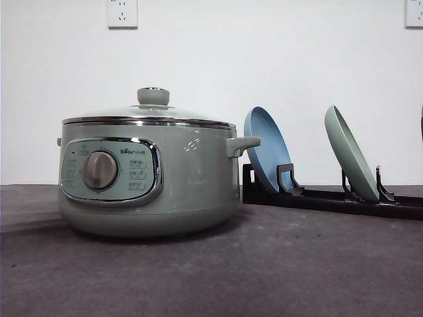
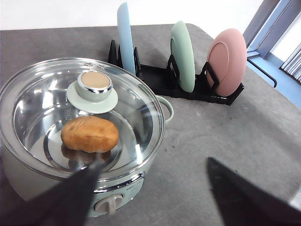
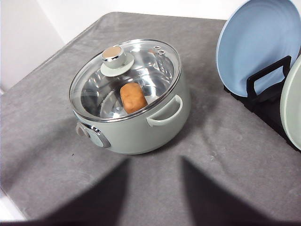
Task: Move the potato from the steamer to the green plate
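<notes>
Matte, lumpy potato point(image 2: 89, 134) under steamer's point(image 1: 149, 175) domed glass lid point(image 2: 82, 115).

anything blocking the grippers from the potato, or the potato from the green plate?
Yes. The glass lid is shut on the steamer with the potato under it, so it must come off first. The green plate stands on edge in the black rack, between the blue plate and pink plate, not lying flat.
</notes>
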You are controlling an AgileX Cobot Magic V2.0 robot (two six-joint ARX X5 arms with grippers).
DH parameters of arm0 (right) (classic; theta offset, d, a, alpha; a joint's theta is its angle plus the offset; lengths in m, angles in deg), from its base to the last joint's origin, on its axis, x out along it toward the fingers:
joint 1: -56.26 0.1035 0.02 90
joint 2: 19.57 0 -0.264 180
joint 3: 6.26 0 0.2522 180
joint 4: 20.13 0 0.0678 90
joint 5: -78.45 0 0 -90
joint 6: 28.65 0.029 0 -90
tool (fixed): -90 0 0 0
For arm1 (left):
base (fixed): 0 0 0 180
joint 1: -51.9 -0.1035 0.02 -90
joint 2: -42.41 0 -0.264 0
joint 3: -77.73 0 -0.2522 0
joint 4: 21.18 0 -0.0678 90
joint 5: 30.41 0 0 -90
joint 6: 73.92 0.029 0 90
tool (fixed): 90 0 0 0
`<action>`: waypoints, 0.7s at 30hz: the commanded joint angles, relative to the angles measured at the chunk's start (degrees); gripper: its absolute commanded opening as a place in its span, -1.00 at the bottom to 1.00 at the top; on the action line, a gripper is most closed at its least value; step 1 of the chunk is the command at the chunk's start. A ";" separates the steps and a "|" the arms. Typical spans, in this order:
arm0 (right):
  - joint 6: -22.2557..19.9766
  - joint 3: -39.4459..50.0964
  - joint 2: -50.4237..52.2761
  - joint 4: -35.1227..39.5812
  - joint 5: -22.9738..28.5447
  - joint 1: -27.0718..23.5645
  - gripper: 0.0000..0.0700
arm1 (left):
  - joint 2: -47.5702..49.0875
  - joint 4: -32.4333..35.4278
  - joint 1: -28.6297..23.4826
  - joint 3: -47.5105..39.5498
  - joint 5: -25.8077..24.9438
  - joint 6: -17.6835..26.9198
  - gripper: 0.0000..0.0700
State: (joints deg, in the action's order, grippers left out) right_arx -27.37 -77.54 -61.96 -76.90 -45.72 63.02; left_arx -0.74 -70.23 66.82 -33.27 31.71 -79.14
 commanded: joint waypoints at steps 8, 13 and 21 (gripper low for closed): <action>-0.52 -1.09 -0.24 0.83 3.20 0.28 0.81 | -0.33 0.98 0.33 1.51 -0.48 1.33 0.70; -0.50 -1.09 -0.24 0.98 3.18 0.28 0.82 | -0.33 1.00 0.33 1.51 -0.48 1.36 0.70; 2.36 -1.09 -0.64 3.75 3.18 0.26 0.82 | -0.31 1.03 0.33 1.51 -0.48 1.38 0.70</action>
State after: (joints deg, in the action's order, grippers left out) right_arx -26.64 -77.54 -62.05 -74.01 -42.75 63.02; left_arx -0.74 -69.82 66.82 -33.27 31.71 -78.87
